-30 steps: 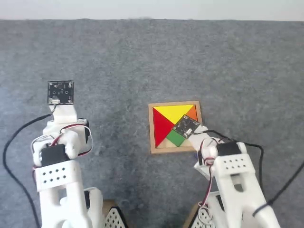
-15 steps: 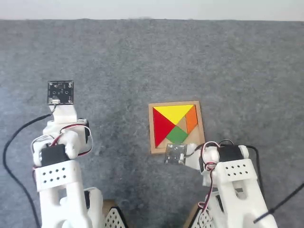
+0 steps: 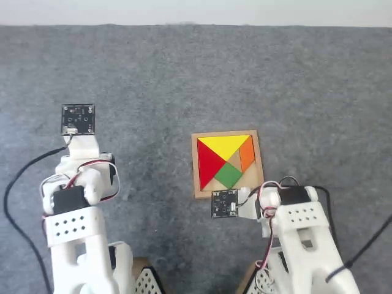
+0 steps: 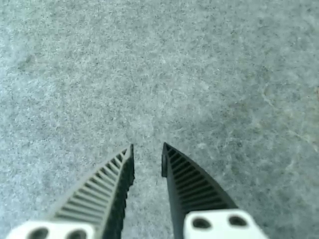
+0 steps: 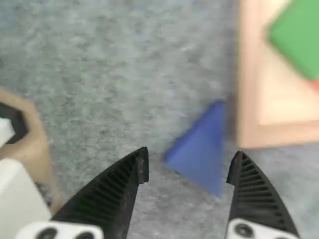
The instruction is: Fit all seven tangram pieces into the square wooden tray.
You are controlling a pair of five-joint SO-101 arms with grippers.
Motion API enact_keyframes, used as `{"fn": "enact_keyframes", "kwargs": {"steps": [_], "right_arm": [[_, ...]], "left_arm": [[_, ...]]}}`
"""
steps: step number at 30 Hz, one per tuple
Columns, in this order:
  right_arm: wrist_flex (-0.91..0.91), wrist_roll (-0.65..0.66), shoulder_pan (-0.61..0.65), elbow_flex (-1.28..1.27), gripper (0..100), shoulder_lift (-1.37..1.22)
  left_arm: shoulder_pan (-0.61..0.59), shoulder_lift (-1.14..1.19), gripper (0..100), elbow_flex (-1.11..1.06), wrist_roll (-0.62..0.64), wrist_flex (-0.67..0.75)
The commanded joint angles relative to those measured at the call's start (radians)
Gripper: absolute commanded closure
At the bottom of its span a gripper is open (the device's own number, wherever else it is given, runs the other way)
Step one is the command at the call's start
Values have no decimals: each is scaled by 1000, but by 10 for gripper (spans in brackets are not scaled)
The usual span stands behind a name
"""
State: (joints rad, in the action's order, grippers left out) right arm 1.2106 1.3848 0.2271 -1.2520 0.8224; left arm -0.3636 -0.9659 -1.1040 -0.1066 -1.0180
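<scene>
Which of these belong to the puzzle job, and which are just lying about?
Job: wooden tray; in it, yellow piece, red piece, green piece, orange piece; blue piece on the grey mat beside the tray; right hand, open over it.
Just there: grey mat; left hand, away from the tray.

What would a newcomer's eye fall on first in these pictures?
The wooden tray near the middle of the grey mat, with yellow, red, green and orange pieces in it. Next, the blue triangle on the mat just outside the tray's edge, between the tips of the open right gripper.
</scene>
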Motion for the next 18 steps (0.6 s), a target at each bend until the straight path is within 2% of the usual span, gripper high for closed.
{"fn": "enact_keyframes", "kwargs": {"steps": [1, 8, 11, 15, 18], "right_arm": [[-15, 8, -12, 106, 728, -159], [-24, 14, -12, 184, 729, -343], [-18, 57, -18, 186, 742, -364], [-16, 117, -42, 186, 811, -377], [-16, 155, -70, 184, 804, -394]], "left_arm": [[9, -23, 910, 12, -6, 20], [9, -23, 910, 12, -6, 20], [9, -23, 910, 12, -6, 20], [9, -23, 910, 12, -6, 20], [9, -23, 910, 12, -6, 18]]}}
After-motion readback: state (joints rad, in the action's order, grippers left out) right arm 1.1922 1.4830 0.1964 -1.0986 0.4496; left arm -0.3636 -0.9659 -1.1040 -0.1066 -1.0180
